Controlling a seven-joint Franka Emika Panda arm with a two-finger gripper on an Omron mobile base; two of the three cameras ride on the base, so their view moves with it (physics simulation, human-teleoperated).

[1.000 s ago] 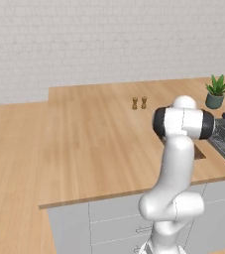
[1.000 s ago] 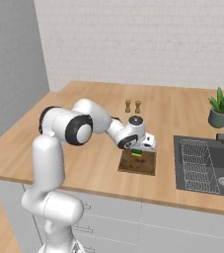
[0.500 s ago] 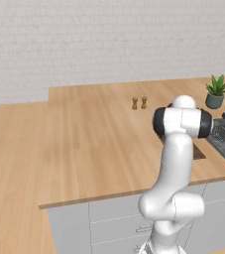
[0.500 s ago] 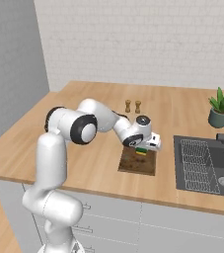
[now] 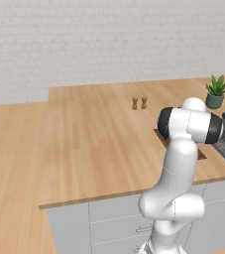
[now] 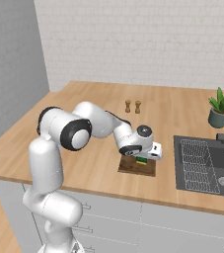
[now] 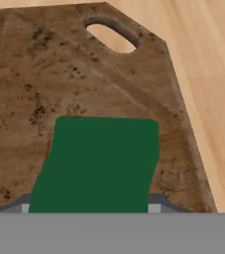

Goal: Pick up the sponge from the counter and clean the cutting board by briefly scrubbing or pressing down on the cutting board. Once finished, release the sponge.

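My gripper (image 6: 142, 158) is shut on the sponge (image 6: 141, 160), a small block with a dark green top over yellow. It holds the sponge low over the right part of the cutting board (image 6: 134, 167), a dark brown slab near the counter's (image 6: 84, 116) front edge. Whether sponge and board touch I cannot tell. In the hand view the green sponge (image 7: 99, 163) covers the lower middle, with the stained cutting board (image 7: 59, 69) and its handle slot beyond it. In the left base view my arm hides most of the cutting board (image 5: 159, 135).
Two small shakers (image 6: 132, 105) stand behind the board. A dark sink (image 6: 207, 163) with a faucet lies just right of the board, and a potted plant (image 6: 220, 107) stands behind it. The wall runs along the counter's far side.
The hand with the sponge has shifted slightly to the right and toward the counter's front edge, over the cutting board. The grip stays shut.
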